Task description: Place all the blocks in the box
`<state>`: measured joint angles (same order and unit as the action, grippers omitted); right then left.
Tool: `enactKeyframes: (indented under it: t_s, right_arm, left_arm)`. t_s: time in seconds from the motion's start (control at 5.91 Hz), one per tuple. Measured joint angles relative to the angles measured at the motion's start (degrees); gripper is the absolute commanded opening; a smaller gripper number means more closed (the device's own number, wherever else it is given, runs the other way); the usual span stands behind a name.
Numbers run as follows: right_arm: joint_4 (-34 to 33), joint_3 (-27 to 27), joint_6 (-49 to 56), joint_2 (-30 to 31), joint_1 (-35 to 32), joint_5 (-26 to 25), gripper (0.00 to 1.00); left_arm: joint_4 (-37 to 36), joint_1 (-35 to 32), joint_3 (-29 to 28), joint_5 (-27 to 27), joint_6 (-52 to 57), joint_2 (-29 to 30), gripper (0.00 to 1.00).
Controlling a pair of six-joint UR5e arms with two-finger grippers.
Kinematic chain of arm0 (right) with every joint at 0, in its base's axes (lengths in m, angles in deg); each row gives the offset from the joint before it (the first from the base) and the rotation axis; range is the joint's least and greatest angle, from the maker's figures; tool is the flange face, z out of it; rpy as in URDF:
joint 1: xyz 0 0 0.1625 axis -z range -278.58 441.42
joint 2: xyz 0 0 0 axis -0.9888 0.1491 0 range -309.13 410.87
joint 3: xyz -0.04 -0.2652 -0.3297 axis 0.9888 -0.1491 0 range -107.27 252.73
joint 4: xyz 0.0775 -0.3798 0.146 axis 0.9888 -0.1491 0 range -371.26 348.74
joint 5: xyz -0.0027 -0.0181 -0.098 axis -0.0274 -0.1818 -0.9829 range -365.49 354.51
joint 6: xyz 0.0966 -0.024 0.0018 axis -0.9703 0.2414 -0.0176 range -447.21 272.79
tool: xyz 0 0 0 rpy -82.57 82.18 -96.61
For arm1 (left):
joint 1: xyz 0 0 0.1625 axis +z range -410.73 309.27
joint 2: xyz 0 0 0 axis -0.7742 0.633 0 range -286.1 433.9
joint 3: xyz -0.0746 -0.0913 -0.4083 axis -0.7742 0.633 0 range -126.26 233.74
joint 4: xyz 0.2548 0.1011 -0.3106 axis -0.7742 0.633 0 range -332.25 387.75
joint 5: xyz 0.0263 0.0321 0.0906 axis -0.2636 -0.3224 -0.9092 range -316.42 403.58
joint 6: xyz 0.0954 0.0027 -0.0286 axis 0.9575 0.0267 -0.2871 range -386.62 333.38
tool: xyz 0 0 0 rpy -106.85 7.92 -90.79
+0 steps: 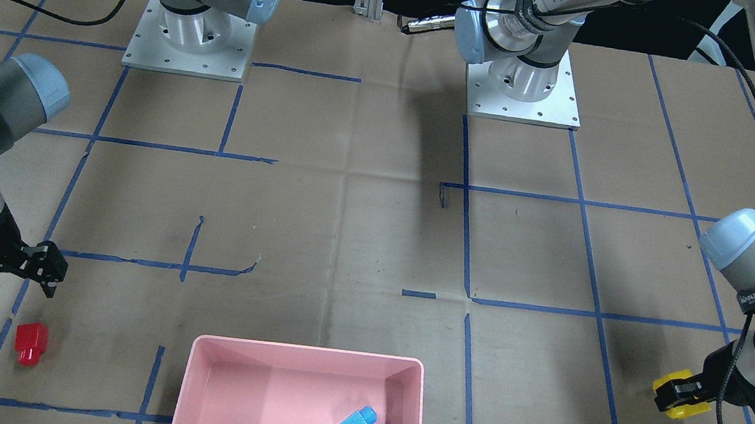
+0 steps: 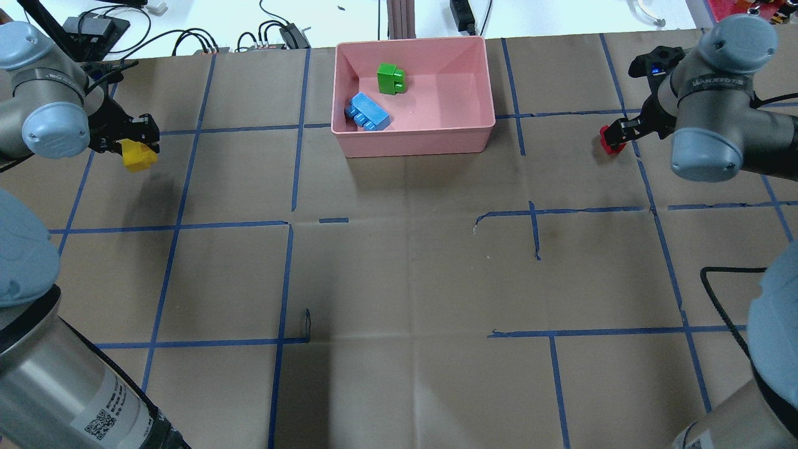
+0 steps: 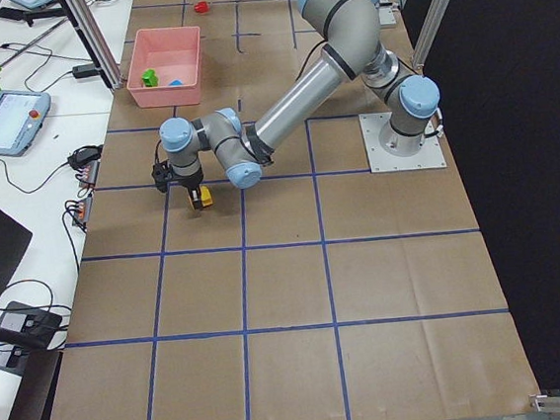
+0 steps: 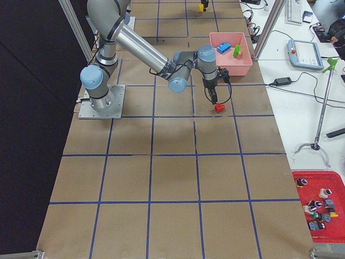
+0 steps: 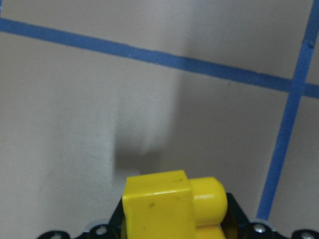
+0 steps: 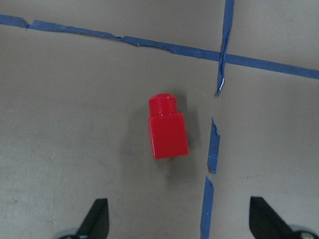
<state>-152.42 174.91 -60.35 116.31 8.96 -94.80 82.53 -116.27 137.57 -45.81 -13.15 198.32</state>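
The pink box (image 2: 414,146) stands at the far middle of the table and holds the light blue brick (image 2: 368,112) and the green brick (image 2: 391,79). My left gripper (image 2: 134,138) is shut on the yellow brick (image 2: 139,157) and holds it a little above the paper; the brick fills the bottom of the left wrist view (image 5: 164,204). The red brick (image 2: 609,141) lies on its side on the table, to the box's right. My right gripper (image 2: 617,132) is open and empty just above it. In the right wrist view the red brick (image 6: 168,130) lies ahead of the spread fingertips (image 6: 97,219).
Brown paper with blue tape lines covers the table (image 2: 399,280). The two arm bases (image 1: 524,79) are bolted at the robot's side. In the front view the box rim (image 1: 304,353) is at the bottom edge. Cables and devices lie beyond the far edge.
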Motion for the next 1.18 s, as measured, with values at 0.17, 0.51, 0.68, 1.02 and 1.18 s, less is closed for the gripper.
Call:
enactKeyframes:
  t_s: [0.17,0.51,0.68,1.02,1.18]
  right_arm:
    - [0.0,-2.1,1.3,-2.7,-0.1,0.1,1.00]
    - [-1.1,-4.6,2.1,-6.4,-0.3,4.1,1.00]
    - [-2.0,-5.9,2.3,-7.9,-0.4,6.3,1.00]
    - [-2.5,-7.3,4.3,-9.6,-0.4,6.9,1.00]
    - [-2.4,-7.1,4.9,-9.9,-0.3,6.6,1.00]
  left_arm:
    - [2.3,-1.9,-2.1,0.1,0.0,-1.4,0.09]
    - [10.9,-9.2,-12.5,0.4,-3.4,-1.0,0.09]
    - [14.3,-14.4,-16.9,0.4,-8.8,-0.3,0.09]
    - [15.7,-26.2,-21.4,0.8,-25.9,1.8,0.09]
    - [15.7,-30.7,-25.1,0.9,-32.7,4.7,0.11]
